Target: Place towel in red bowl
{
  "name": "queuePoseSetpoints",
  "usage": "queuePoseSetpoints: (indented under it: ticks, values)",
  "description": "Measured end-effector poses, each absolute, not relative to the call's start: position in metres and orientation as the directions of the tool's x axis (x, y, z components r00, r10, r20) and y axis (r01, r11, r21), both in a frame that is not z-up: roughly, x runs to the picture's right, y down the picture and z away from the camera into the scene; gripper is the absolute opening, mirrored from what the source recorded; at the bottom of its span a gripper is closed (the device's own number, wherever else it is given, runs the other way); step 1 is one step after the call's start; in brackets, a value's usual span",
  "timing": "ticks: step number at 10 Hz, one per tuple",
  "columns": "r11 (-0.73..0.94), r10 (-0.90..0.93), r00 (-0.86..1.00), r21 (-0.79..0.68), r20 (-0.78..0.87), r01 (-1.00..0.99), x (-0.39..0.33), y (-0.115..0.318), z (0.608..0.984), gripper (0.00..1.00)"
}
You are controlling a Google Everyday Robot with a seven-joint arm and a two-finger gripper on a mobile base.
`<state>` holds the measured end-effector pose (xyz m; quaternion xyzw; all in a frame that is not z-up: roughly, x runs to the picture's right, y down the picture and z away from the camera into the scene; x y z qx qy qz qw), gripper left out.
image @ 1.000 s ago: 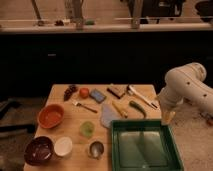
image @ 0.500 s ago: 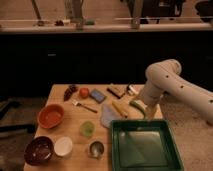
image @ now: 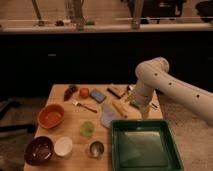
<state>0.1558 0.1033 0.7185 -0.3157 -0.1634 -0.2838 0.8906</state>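
Note:
The towel (image: 107, 115) is a pale grey-blue cloth lying crumpled on the wooden table (image: 75, 117), just left of the green tray's far corner. The red bowl (image: 51, 115) is an orange-red bowl at the table's left side, and nothing shows inside it. My white arm (image: 155, 75) reaches in from the right and bends down over the table's right part. My gripper (image: 144, 111) hangs at its end, right of the towel and above the far edge of the tray, a little apart from the towel.
A green tray (image: 165, 150) fills the front right. A dark bowl (image: 39, 150), white bowl (image: 63, 146), metal cup (image: 96, 148) and green cup (image: 87, 129) stand in front. Grapes (image: 70, 92), a red fruit (image: 84, 92), blue sponge (image: 98, 95), fork (image: 84, 105) and a yellow object (image: 119, 108) lie behind.
My arm has swung left from the table's right edge to over its right part, bringing the gripper closer to the towel. The objects on the table have not moved.

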Motion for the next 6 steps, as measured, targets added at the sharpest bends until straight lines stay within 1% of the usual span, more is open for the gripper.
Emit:
queuePoseSetpoints:
  ticks: [4,6]
  values:
    - [0.645,-0.401,0.786,-0.465,0.470,0.607,0.155,0.103,0.719,0.80]
    - [0.611,-0.444,0.726,-0.416,0.525,0.674,0.147,0.105,0.731,0.80]
